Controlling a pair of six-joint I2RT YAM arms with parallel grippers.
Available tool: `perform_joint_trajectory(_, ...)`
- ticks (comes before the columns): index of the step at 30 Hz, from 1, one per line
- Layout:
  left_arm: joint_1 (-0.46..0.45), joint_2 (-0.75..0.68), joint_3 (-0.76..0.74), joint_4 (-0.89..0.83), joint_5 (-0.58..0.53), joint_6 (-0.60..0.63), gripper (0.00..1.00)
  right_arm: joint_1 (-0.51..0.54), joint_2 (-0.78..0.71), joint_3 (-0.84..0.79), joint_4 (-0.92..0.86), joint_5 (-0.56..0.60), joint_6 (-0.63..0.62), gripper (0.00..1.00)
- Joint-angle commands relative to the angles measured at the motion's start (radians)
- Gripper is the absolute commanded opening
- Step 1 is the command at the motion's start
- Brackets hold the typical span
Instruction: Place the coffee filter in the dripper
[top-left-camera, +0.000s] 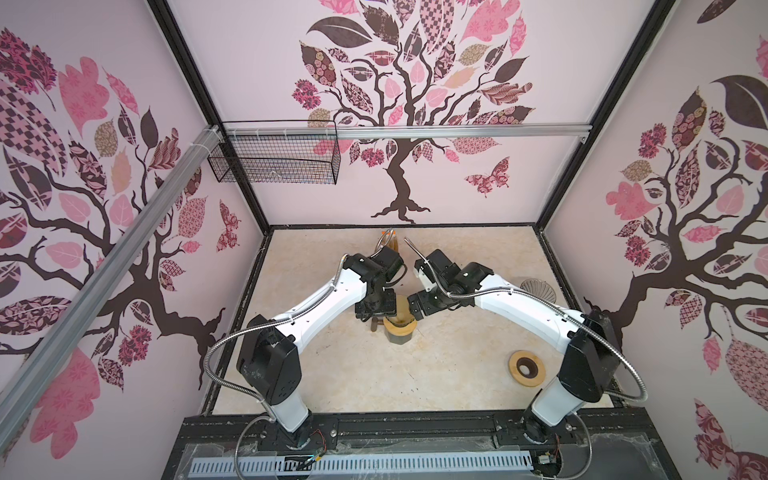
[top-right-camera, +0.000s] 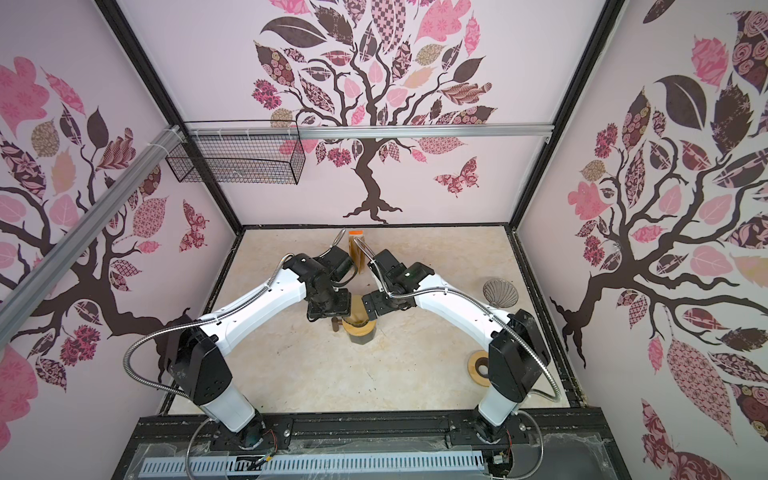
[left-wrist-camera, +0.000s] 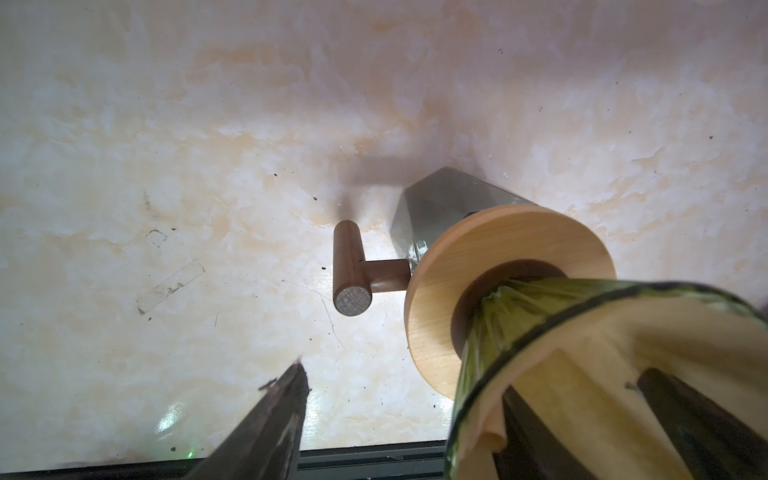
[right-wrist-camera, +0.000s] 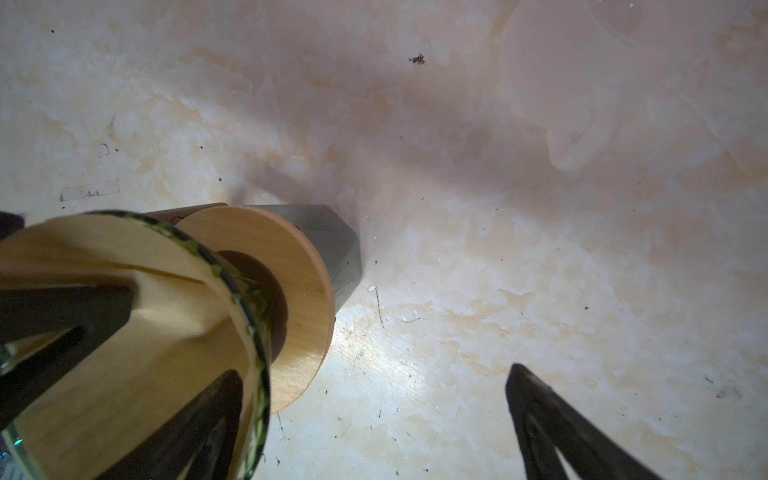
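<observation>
filter (left-wrist-camera: 623, 345) inside dripper (left-wrist-camera: 519, 328) (left claw (left-wrist-camera: 405, 378), right claw (right-wrist-camera: 374, 372) both gape across its rim)

Both top views are brightly and evenly lit from above. The walls at three and nine o'clock and the rail (top-left-camera: 104, 270) are stretched by wide-angle distortion. In the wrist views, glare is thrown on the tabletop (right-wrist-camera: 399, 386), soft shadows are cast beyond the dripper (left-wrist-camera: 490, 332), and the nearest fingers (right-wrist-camera: 540, 415) are blurred.
</observation>
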Motion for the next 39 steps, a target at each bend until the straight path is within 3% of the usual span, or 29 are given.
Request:
perform_joint_trajectory(1,0.0,-0.041,0.035,0.012,0.015,0.012,0.67,0.006,0.011,0.008,-0.019,0.014,-0.006,1.0)
perform_joint_trajectory(10,0.0,-0.091,0.041,0.01,0.035,0.02,0.68,0.004,0.018,0.007,-0.022,0.025,-0.007,1.0)
perform_joint_trajectory(16,0.0,-0.111,0.034,-0.037,-0.04,0.02,0.68,0.005,0.021,0.009,-0.021,0.023,-0.006,1.0)
perform_joint_trajectory(39,0.0,-0.008,0.041,-0.029,-0.063,0.037,0.67,0.005,0.001,0.033,-0.028,0.022,-0.001,1.0)
